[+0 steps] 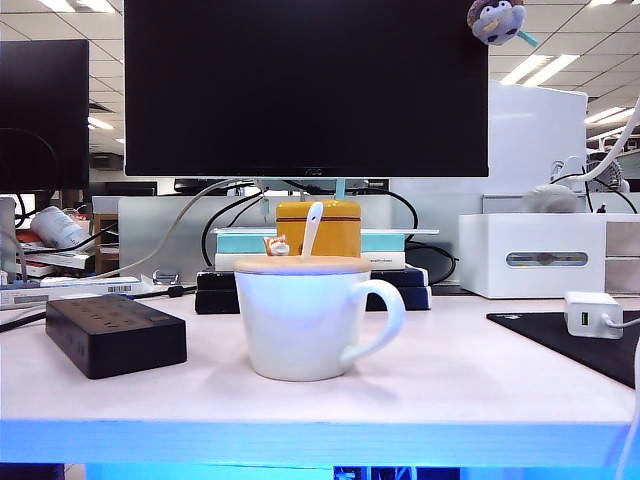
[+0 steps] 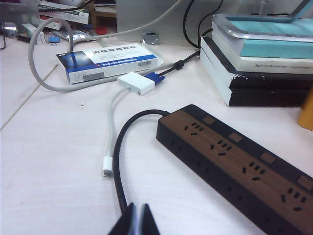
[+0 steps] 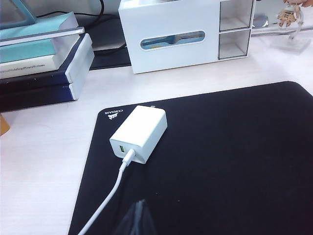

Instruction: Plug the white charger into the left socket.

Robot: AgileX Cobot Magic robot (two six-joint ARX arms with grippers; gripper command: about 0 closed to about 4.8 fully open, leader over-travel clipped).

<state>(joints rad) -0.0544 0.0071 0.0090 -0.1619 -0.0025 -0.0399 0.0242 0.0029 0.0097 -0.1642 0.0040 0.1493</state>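
A: Grippers first, pls. Status?

B: Left gripper (image 2: 135,221) sits at the near edge of the bench (image 1: 450,385), left side, fingers pressed together, holding nothing. Right gripper (image 3: 138,218) is at the near edge on the right, above the black mat (image 3: 234,161), also pinched closed and empty.

A: OK. Nearest stuff on the bench?

B: White mug (image 1: 305,320) w/ a wooden lid and a white spoon (image 1: 312,230), near centre. Left of it is the black power strip (image 1: 115,333), lying flat, sockets up. The left socket (image 2: 193,128) is on its top face, nothing plugged in. The strip's black cord (image 2: 120,161) curls off its end across the bench.

A: And the charger?

B: White charger (image 3: 139,133) lies on the black mat at right, near the mat's left edge, well apart from the strip w/ the mug between them. Its white cable (image 3: 110,196) is plugged in and runs toward the near edge. Prongs barely show at the far end; can't tell more.

A: Farther back?

B: Left side: a white adapter (image 2: 136,82) and a blue-and-white box (image 2: 110,61) beyond the strip. Centre: a stack of books (image 1: 390,262) w/ a yellow container (image 1: 318,228) in front of it, monitor (image 1: 305,88) behind. Right: a white box (image 3: 168,34) w/ a slot, just beyond the mat.
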